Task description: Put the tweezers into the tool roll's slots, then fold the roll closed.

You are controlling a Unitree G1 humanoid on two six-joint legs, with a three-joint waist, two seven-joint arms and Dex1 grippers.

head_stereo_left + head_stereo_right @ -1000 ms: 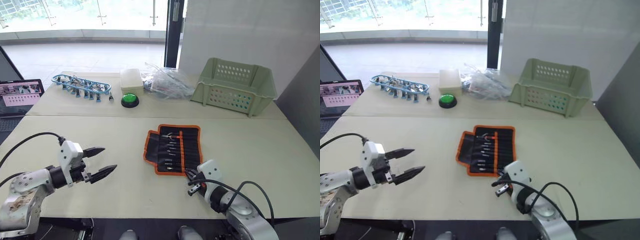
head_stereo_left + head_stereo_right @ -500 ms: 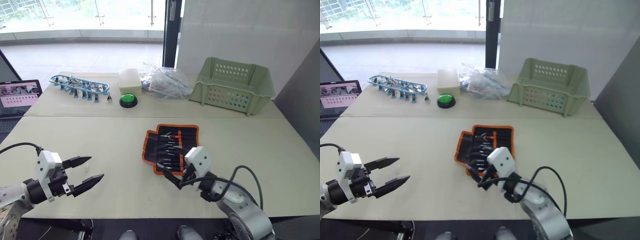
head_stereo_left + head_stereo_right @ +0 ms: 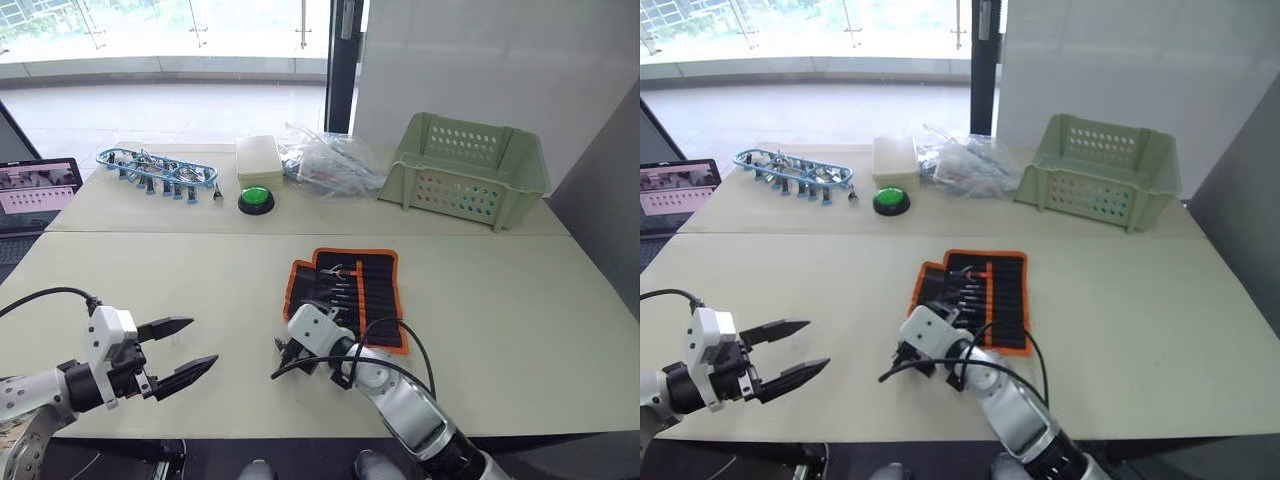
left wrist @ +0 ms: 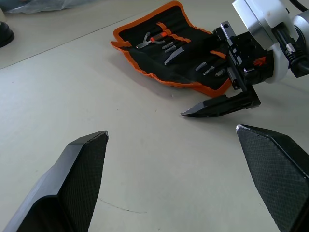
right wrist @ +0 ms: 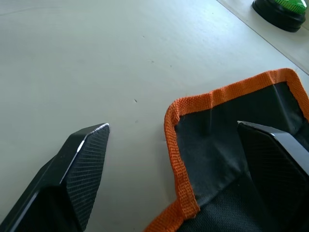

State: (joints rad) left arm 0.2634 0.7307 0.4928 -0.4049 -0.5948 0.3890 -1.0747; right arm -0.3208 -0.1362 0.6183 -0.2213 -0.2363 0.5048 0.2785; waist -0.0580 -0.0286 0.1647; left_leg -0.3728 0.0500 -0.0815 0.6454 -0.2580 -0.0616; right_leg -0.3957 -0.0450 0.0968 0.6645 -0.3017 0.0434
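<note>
right hand (image 5: 169,159) open astride the limp, light roll's (image 3: 350,285) orange corner flap (image 5: 203,130), the likely grip for folding.

The tool roll (image 3: 346,296) lies open near the middle of the desk (image 3: 520,330), but its near left corner is covered by the right pincer (image 3: 284,356) and its white wrist housing. The tweezers (image 3: 338,294) in the slots (image 3: 970,292) are too small to count in the head views; in the left wrist view only their upper ends stick out (the rest is tucked inside the fabric). In the right wrist view the roll is cut off by the frame, leaving one orange-trimmed corner. At the desk's far left edge, a laptop (image 3: 38,186) is cut off. The contents of the clear plastic bag (image 3: 330,160) are too blurred to tell.
</note>
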